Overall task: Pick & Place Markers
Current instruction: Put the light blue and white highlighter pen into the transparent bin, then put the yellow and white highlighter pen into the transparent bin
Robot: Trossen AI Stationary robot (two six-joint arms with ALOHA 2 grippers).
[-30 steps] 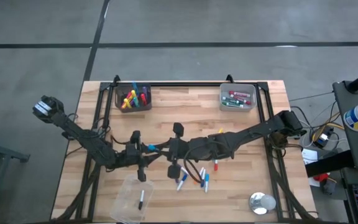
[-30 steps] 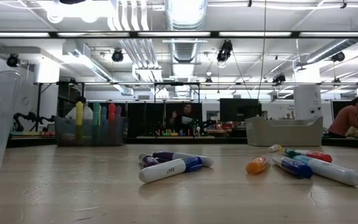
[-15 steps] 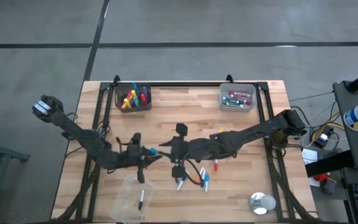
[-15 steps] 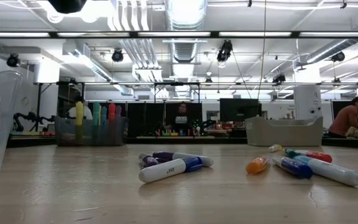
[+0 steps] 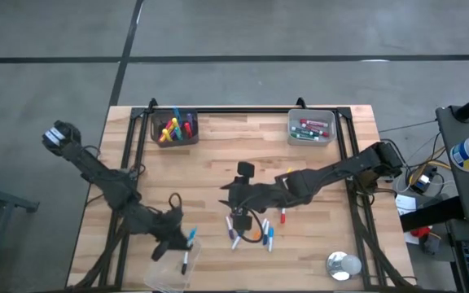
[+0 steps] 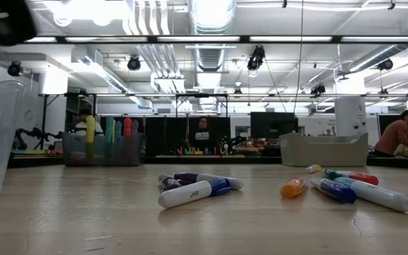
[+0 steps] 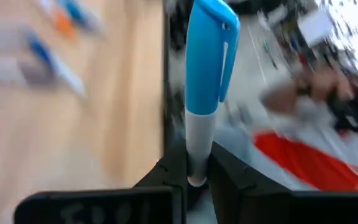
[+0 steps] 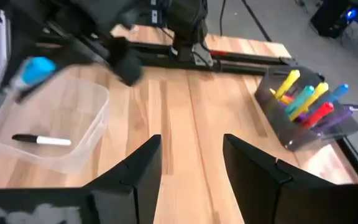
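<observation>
Left wrist view: left fingers (image 7: 197, 171) clamped on upright blue-capped marker (image 7: 205, 81), cap outward; right fingers (image 8: 191, 168) apart, empty.

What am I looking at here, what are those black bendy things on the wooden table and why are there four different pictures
Those are two robot arms, each ending in a two-finger gripper. One picture looks straight down from above, one looks level across the table top, and two come from cameras on the arms' wrists.

The left gripper is shut on a blue-capped marker, held over a clear tub near the table's front edge; a black marker already lies inside it. The right gripper is open and empty, over a loose cluster of markers in the middle of the wooden table.

At the back stand two small bins: a dark bin with markers upright, and a grey bin with markers lying flat. A small round metal thing sits at the front right.
</observation>
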